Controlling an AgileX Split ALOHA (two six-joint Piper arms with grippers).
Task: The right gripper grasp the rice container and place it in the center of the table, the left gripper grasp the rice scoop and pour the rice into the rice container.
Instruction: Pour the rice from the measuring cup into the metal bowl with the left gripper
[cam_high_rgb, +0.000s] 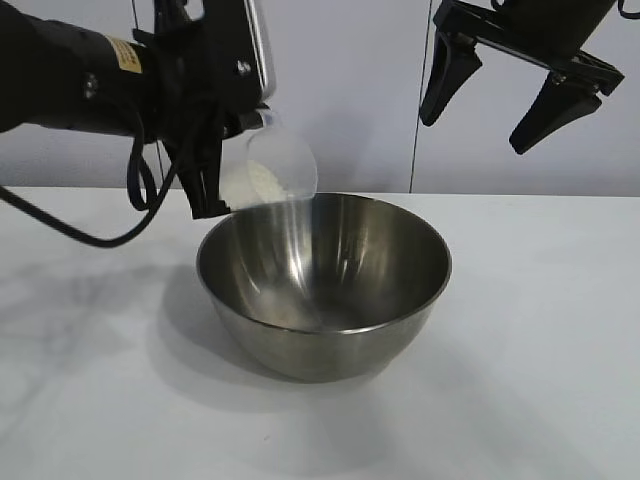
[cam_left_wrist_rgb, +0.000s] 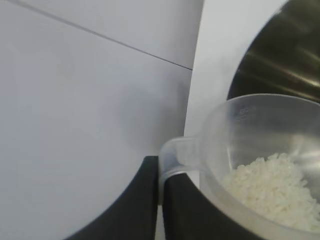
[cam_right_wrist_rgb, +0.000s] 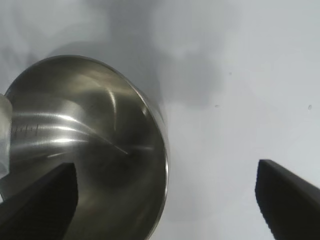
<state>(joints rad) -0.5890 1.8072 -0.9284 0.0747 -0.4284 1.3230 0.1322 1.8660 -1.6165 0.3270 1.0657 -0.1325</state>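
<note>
**Two grippers, one pour: scoop tipped over the bowl's rim**

One landmark is serving me for everything here: the rice container (cam_high_rgb: 323, 283), which is sitting on the table (cam_high_rgb: 540, 380) about mid-table. In the exterior view I am holding the rice scoop (cam_high_rgb: 275, 165) just above the container's rim on the left arm's side, tilted mouth-down toward the bowl so the rice (cam_high_rgb: 262, 180) is sliding to the lip. No rice seems to be falling into the bowl, and I judge no grains are lying on its floor yet, though reflections make that uncertain. The left gripper (cam_high_rgb: 205, 185) is clamped on the scoop's handle. The right gripper (cam_high_rgb: 495, 95) is hanging above the container toward the right arm's side, fingers spread wide and holding nothing, well clear so it is not blocking the pour.

In the left wrist view my fingers (cam_left_wrist_rgb: 145, 205) are pressing together on the short handle of the rice scoop (cam_left_wrist_rgb: 250, 135); the rice (cam_left_wrist_rgb: 272, 187) is heaping in its lower side, with the rice container (cam_left_wrist_rgb: 280, 55) lying beyond the scoop's mouth.

In the right wrist view the spread fingers (cam_right_wrist_rgb: 40, 205) are framing the rice container (cam_right_wrist_rgb: 90, 150) from above, and the table (cam_right_wrist_rgb: 240, 75) is showing beside it. I judge the pour has not started yet; more tilt is needed.
</note>
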